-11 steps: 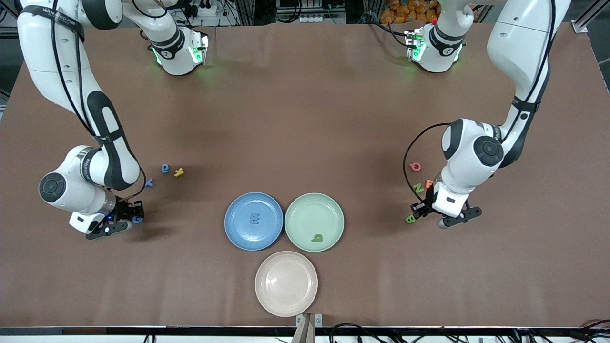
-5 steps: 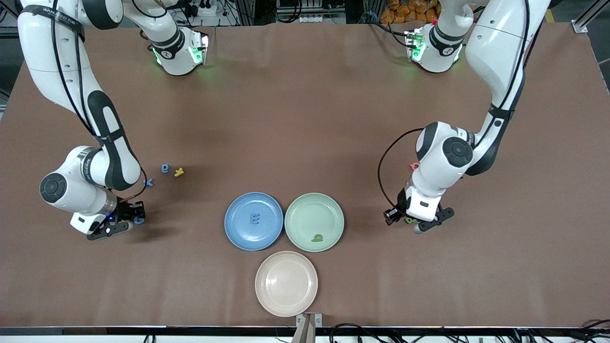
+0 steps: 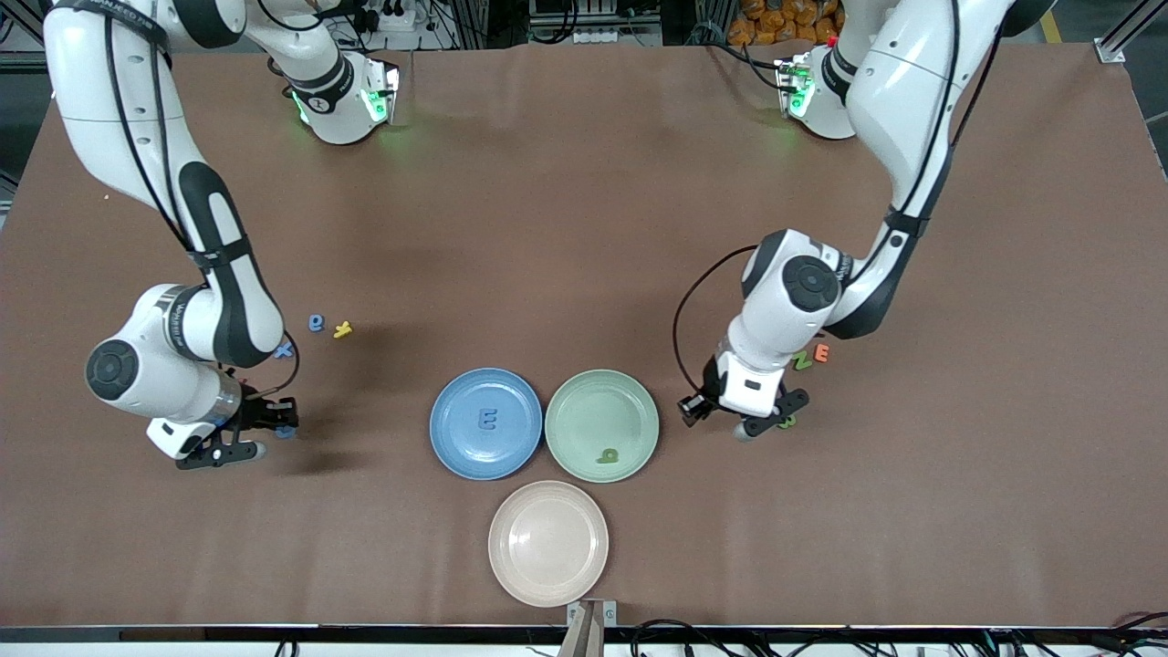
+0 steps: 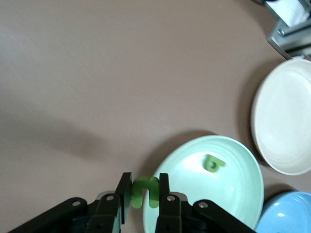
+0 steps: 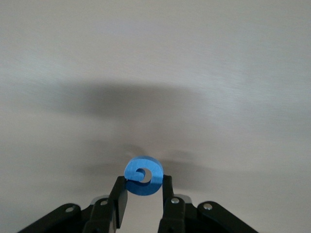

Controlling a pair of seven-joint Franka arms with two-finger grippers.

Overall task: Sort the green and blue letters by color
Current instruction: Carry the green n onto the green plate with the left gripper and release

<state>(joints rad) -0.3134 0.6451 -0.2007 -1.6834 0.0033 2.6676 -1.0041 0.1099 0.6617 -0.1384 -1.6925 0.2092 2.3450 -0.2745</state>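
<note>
Left gripper (image 4: 144,201) has carried the small green foam letter u (image 4: 145,191) toward the pale green plate (image 3: 575,401), fingers clamped on it. Right gripper (image 5: 142,196) has lifted the small blue foam letter G (image 5: 143,175), fingers closed on it.

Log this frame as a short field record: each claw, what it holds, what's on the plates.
left claw: shut on green u, in the air beside the green plate
right claw: shut on blue G, above bare table
blue plate: blue E
green plate: green p
beige plate: nothing on it
</note>
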